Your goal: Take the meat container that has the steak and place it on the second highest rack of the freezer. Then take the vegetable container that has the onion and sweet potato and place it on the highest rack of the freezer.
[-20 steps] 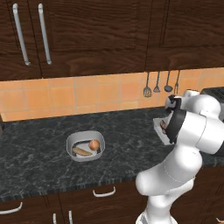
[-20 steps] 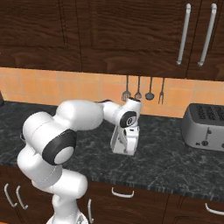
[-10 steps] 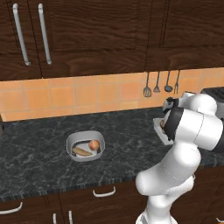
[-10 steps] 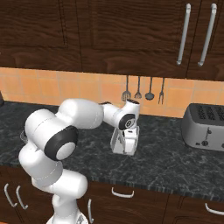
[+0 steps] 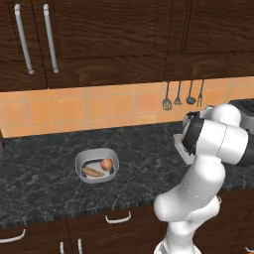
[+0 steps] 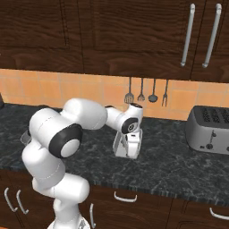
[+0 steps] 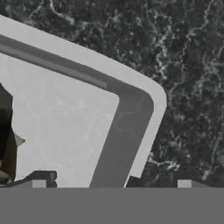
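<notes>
meat tray (image 7: 65,127): shallow, pale, rigid-looking, raised rim; sits flat on dark worktop (image 7: 188,65) right under the hand. steak (image 7: 6,140), dark lump at tray's left edge. judged light and stiff, smooth so maybe slippery; steak may slide if tipped. best hold: pinch the rim wall, keep level. claw (image 7: 113,181) spread wide, straddling the rim corner, nothing pinched. veg bowl (image 5: 95,165) well apart.

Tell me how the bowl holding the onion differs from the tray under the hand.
The bowl is rounded and sits apart from the arm; the tray has straight walls and lies right below the open gripper. The bowl holds an onion and sweet potato; the tray holds dark meat. Both are pale grey, on the dark counter.
</notes>
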### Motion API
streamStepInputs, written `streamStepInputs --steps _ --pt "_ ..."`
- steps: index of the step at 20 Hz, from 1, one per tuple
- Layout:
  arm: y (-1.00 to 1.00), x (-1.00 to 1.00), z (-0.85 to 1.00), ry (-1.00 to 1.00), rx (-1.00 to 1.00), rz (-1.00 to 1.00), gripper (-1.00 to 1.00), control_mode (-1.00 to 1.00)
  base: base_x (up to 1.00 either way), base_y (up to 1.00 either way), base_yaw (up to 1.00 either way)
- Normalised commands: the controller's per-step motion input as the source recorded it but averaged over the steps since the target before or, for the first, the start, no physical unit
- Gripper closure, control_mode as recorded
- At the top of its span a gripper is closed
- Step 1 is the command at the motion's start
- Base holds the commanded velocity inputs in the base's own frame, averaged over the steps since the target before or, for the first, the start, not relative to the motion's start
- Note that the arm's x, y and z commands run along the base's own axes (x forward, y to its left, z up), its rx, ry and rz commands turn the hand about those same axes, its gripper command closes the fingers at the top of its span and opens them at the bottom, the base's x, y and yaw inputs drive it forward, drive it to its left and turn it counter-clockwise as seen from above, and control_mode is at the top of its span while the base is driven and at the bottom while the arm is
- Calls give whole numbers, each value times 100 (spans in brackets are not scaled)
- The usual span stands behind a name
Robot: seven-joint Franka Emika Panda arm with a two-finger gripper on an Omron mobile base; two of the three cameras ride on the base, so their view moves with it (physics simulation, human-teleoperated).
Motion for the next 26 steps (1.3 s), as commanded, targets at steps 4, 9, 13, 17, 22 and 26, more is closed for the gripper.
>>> streamStepInputs --steps 4,9,13,17,22,26 --pt "0 7 -23 0 0 0 -100 -100 0 0 0" --pt "0 8 -26 -1 0 -1 -100 -100 0 0 0" --pt "0 13 -17 0 0 -1 -100 -100 0 0 0" --pt "0 17 0 0 0 -1 -100 -100 0 0 0" --pt "-2 31 0 2 0 -2 -100 -100 0 0 0" --pt "-16 0 5 1 0 0 -100 -100 0 0 0"
